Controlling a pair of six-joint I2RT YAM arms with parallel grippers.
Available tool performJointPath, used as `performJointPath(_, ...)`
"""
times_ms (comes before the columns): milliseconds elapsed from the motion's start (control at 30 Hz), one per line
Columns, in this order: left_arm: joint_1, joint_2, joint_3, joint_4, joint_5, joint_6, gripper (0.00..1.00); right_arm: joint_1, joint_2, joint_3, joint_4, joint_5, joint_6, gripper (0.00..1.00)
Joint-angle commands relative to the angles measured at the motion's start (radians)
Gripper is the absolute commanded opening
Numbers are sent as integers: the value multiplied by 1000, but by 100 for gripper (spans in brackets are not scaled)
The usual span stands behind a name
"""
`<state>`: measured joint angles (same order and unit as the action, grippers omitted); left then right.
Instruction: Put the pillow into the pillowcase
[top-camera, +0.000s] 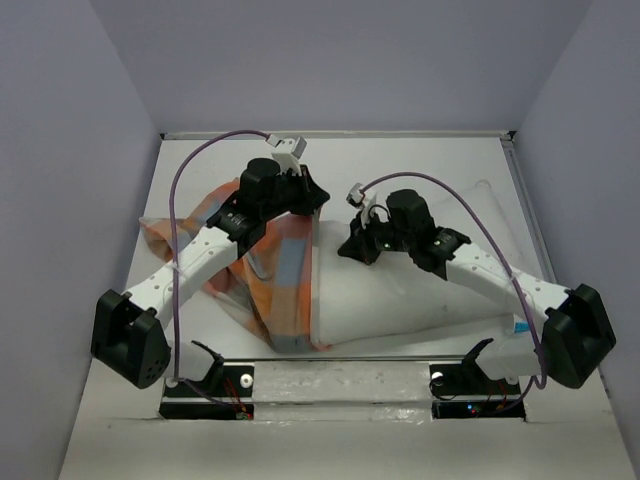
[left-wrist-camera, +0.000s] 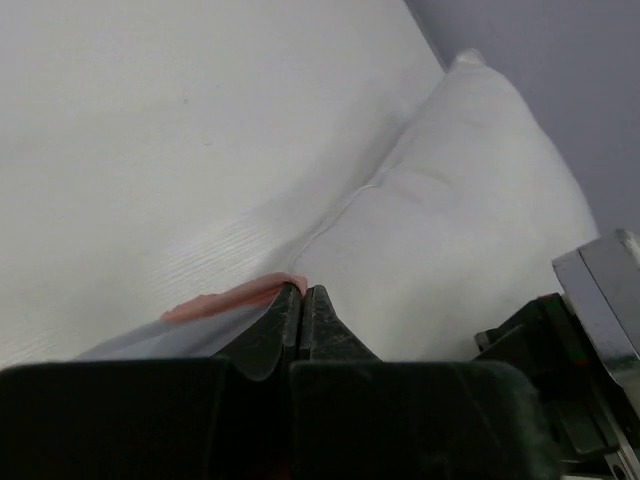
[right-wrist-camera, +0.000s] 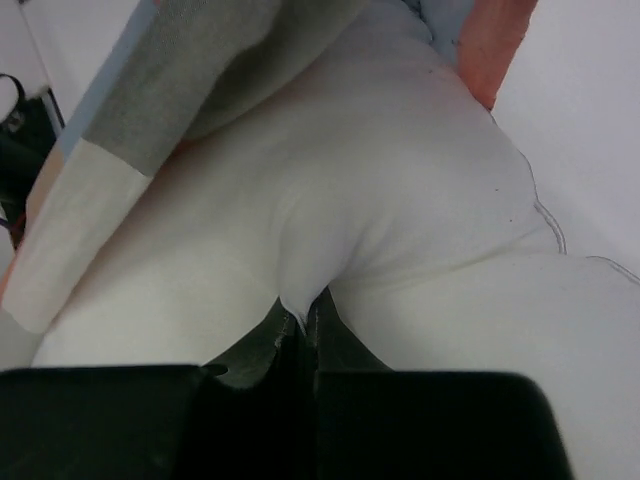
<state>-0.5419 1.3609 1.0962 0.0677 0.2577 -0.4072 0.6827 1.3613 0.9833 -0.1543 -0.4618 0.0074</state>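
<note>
The plain white pillow (top-camera: 420, 290) lies across the middle and right of the table, its left end inside the checked orange, peach and blue pillowcase (top-camera: 275, 290). My left gripper (top-camera: 312, 196) is shut on the pillowcase's peach edge (left-wrist-camera: 235, 297) at the far side of the opening, next to the pillow (left-wrist-camera: 450, 220). My right gripper (top-camera: 352, 245) is shut on a pinch of the pillow's white fabric (right-wrist-camera: 400, 200), with the pillowcase's opening (right-wrist-camera: 180, 90) just ahead of it.
The white table (top-camera: 420, 160) ends at a raised rim at the back. Grey walls (top-camera: 340, 60) close in the back and both sides. Both arm bases (top-camera: 340, 385) sit at the near edge.
</note>
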Motion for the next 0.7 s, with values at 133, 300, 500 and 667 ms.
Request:
performJointPath(133, -115, -75, 57, 236, 185, -101, 0, 26, -176, -156, 544, 31, 313, 0)
performJointPath(300, -131, -7, 70, 274, 218, -146, 0, 64, -201, -206, 722, 122, 371, 0)
performJointPath(500, -196, -54, 27, 330, 183, -188, 0, 55, -289, -251, 723, 529, 327, 0)
performJointPath(667, -205, -120, -5, 296, 151, -194, 0, -41, -255, -227, 668, 701, 429, 0)
